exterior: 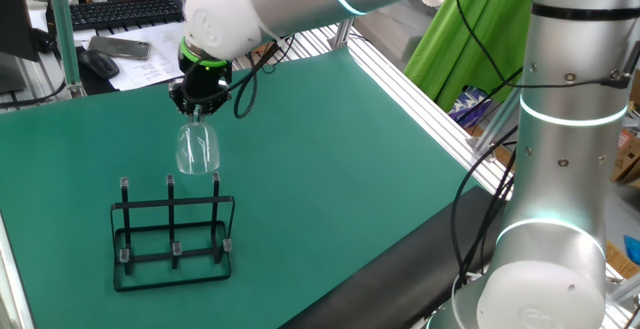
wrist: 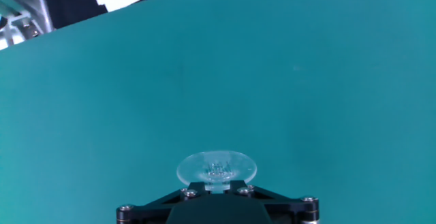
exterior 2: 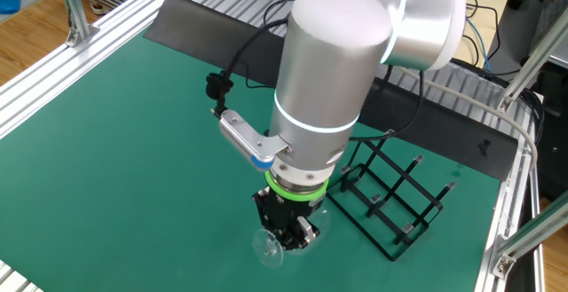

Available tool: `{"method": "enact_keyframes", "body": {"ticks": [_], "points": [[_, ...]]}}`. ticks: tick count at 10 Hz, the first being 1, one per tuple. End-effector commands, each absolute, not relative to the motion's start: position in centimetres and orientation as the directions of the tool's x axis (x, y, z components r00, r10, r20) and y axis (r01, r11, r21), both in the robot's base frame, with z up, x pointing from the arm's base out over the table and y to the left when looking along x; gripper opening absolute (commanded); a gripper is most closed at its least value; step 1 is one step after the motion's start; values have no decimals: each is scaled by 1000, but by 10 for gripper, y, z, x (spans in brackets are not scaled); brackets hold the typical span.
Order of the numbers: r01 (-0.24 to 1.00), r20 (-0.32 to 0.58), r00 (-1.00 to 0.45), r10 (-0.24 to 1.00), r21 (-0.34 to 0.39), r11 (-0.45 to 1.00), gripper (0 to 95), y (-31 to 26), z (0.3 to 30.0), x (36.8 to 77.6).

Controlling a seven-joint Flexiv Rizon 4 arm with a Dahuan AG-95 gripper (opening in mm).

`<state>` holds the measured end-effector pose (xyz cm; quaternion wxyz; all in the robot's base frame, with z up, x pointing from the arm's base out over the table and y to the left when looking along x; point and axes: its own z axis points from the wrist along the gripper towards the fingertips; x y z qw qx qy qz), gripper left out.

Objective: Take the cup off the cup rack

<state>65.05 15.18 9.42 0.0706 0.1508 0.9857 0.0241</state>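
The green mat [exterior: 330, 169] lies bare and wide around the gripper [exterior: 197, 112], with the aluminium frame rails [exterior: 420, 99] along the far edge. The gripper is closed on the cup [exterior: 198, 147], which hangs upside down in the air, above and apart from the cup rack [exterior: 172, 234], its long axis vertical with the bowl downward. In the hand view only the round foot [wrist: 216, 168] shows above the gripper body; the fingers show on both sides of the stem, and the clear glass is faint in the other fixed view.
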Motion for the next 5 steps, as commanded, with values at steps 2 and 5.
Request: {"method": "enact_keyframes", "body": {"ticks": [2,5], "points": [[291,-130,-946,299,73,954,0,153,86,650],[306,-132,-940,314,75,949,380,154,77,651]]}}
